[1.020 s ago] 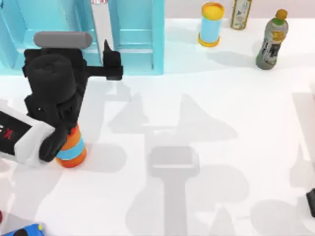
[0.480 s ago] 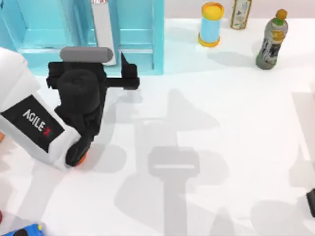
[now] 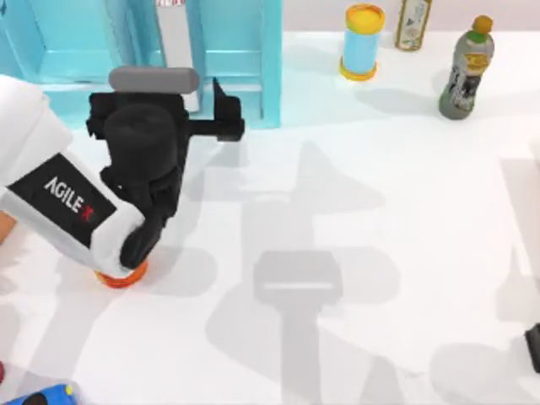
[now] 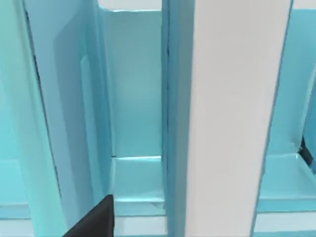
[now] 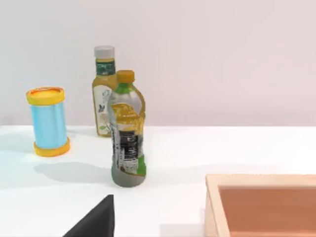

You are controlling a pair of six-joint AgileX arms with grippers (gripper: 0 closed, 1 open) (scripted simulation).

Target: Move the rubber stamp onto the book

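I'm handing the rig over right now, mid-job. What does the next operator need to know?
Left gripper: up against the light-blue shelf unit.
Right gripper: parked at the table's right edge.
Book: probably the white slab with teal edges standing upright in the shelf.
Rubber stamp: perhaps the dark red sliver at the table's left edge, nearest corner.
Done: nothing.
Left: the whole move.

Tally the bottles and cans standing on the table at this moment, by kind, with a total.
Bottles: 2, the dark-labelled bottle and the yellow-labelled bottle.
Cans: 2, the blue can with yellow ends and the orange can, mostly covered by the left arm.
Total: 4
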